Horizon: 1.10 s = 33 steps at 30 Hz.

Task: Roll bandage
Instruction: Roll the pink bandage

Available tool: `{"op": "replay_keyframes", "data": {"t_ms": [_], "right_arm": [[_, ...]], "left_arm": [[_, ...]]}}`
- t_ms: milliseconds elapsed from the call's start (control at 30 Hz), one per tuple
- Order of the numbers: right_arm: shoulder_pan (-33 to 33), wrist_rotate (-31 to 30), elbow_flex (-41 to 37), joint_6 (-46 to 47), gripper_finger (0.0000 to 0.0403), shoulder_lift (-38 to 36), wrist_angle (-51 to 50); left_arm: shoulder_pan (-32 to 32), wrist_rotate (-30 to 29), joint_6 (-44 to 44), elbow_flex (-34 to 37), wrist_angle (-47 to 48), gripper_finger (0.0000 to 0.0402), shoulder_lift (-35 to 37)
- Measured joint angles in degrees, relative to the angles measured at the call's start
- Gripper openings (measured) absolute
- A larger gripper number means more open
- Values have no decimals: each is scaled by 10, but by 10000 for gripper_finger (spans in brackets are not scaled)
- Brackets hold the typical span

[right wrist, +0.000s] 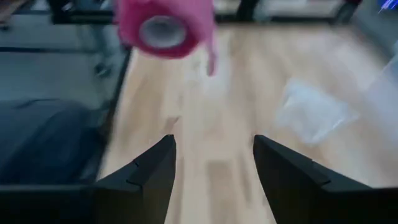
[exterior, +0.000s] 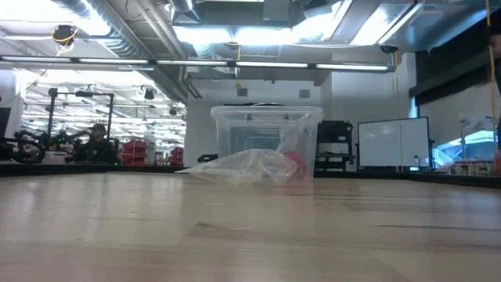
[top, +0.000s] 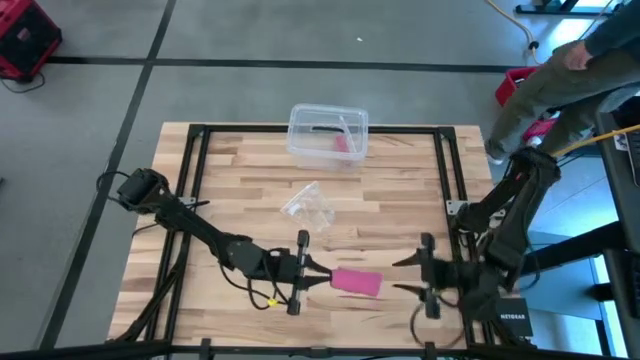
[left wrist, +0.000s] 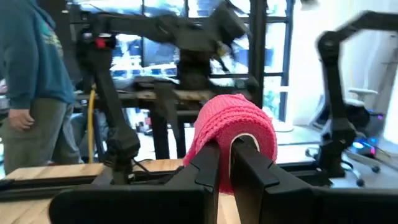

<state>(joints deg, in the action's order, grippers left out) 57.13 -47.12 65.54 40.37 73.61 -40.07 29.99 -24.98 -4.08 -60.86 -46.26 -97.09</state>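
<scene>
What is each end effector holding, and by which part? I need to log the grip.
The left end effector is shut on the bandage, its fingers pinching one end of the pink roll. The right end effector is open and holds nothing.

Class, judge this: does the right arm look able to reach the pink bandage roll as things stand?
Probably yes. The right gripper is open and faces the bandage across bare table; the left gripper holds only its far end.

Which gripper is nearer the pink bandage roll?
Left. The left gripper is shut on one end of the bandage; the right gripper stands open, apart from its other end.
</scene>
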Motion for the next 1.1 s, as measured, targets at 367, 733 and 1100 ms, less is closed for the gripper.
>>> {"op": "replay_keyframes", "data": {"t_ms": [367,733,1100], "right_arm": [[-25,-212,-82,-216,216,73,230],[-35,-184,-80,-346,211,42,316],[-43,-160,-80,-442,24,42,355]], "left_arm": [[-10,-10,58,0,-9,21,1],[-9,-10,52,0,-6,21,1],[-9,-10,53,0,-7,21,1]]}}
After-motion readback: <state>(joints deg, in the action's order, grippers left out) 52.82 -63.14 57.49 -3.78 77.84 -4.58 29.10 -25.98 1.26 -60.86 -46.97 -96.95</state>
